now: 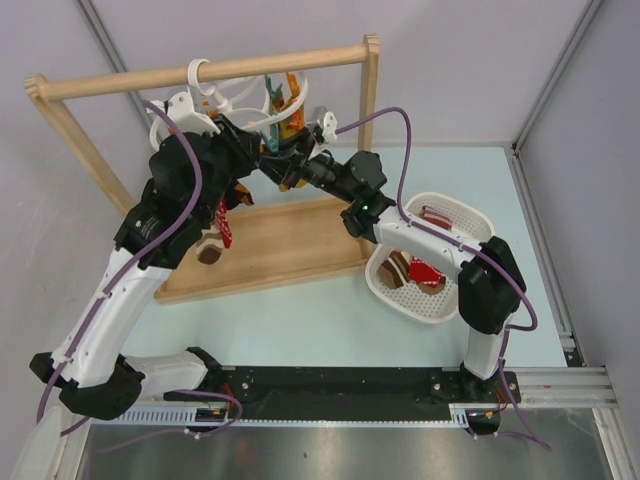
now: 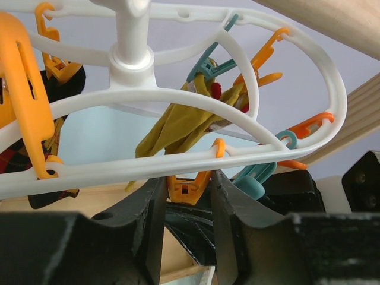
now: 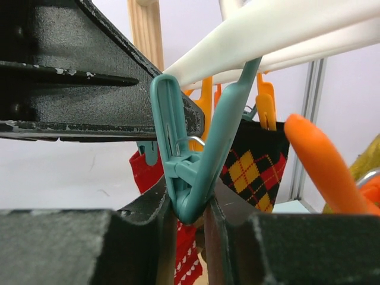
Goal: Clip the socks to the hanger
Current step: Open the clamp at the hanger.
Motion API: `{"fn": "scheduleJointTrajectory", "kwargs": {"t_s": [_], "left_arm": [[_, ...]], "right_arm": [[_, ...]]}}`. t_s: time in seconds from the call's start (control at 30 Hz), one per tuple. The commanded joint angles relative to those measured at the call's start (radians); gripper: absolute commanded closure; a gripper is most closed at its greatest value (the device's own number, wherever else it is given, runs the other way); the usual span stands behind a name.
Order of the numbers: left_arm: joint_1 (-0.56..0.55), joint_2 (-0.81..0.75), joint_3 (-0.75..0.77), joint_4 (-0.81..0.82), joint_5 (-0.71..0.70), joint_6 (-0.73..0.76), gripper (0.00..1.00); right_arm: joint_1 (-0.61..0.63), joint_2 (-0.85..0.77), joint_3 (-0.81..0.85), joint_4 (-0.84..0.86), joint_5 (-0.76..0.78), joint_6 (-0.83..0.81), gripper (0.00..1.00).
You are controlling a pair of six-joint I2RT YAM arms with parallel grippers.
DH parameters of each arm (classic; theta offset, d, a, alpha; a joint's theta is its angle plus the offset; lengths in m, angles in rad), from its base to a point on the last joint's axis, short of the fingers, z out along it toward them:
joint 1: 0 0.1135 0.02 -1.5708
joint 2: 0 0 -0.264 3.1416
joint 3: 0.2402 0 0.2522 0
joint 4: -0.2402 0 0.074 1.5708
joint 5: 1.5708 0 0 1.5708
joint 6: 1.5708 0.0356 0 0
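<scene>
**Right wrist view: teal peg pinched, red sock hanging behind it**

The right claw (image 3: 190,208) is clenched on a teal peg (image 3: 191,178) that hangs from the white hanger (image 3: 285,32) at the centre of the frame. Its fingers press the peg from both sides. This is probably to spring the peg's mouth open so that a sock can be fed in. In the lower centre, behind the fingers, hangs the red sock (image 3: 185,261). It seems to be caught already at its top edge by another teal peg further back. On the right, an orange peg holds the black sock (image 3: 255,160) with its diamond pattern.

In the left wrist view, the left claw (image 2: 189,184) at the bottom centre grasps an orange peg (image 2: 184,193) on the hanger's lower ring. The peg fills the gap between the fingers. That grip likely steadies the hanger so it cannot swing while the other arm works. In the middle of the frame, the yellow sock (image 2: 178,127) dangles from a teal peg.

The top view shows the hanger hooked over the wooden rail (image 1: 120,80) at the upper centre, where both arms can reach it. The basket (image 1: 425,312) on the right keeps a brown sock (image 1: 398,266) and other socks within reach of the right arm.

No brand, label or writing can be read in any view.
</scene>
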Motion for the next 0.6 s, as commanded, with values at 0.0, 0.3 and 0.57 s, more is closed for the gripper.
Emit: {"fn": "scheduleJointTrajectory", "kwargs": {"t_s": [0.0,0.3,0.57], "left_arm": [[0.007,-0.011,-0.007,0.130,-0.028,0.007,0.72],[0.007,-0.030,-0.056,0.159,-0.050,0.054,0.81],[0.007,-0.045,-0.097,0.196,-0.048,0.125,0.83]], "right_arm": [[0.008,-0.049,-0.028,0.014,0.023,-0.009,0.70],[-0.016,-0.154,-0.157,-0.116,0.123,-0.036,0.32],[-0.028,-0.355,-0.244,-0.550,0.310,-0.099,0.21]]}}
